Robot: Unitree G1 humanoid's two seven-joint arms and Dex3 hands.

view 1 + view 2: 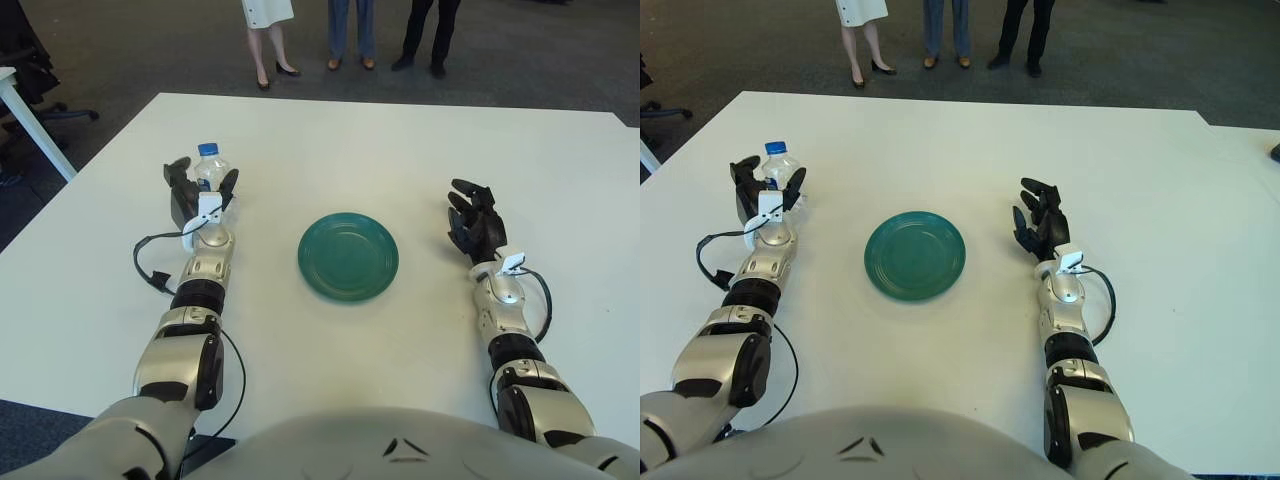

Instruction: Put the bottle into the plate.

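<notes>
**Left hand at the bottle, plate bare at mid-table**

The white tabletop [330,140] carries little besides the task's things. Beyond its far edge three people [340,35] stand on dark carpet, visible only from the waist or legs down. At the far left a white table leg [35,125] and part of an office chair [25,60] show beside the tabletop's corner. A black cable [150,272] loops out from the left forearm and lies on the white surface. Between bottle and plate there is only bare white surface.

The bottle [208,168] is small, clear plastic with a blue cap, standing upright on the left part of the tabletop. Only its cap and upper body show, since the hand hides the lower part from the head camera. The green plate [348,257] is round, sits in the middle of the tabletop and holds nothing; the bottle is well apart from it, to its left and a little farther away.

The left hand [198,195] is stretched forward on a nearly straight arm, dark fingers [178,175] pointing up and away from the robot. One finger stands on the left of the bottle and another on its right, so the bottle sits between them; whether they press on it cannot be told from either view. The right hand [476,222] shows to the right of the plate, well apart from it, fingers loosely spread and holding nothing.
</notes>
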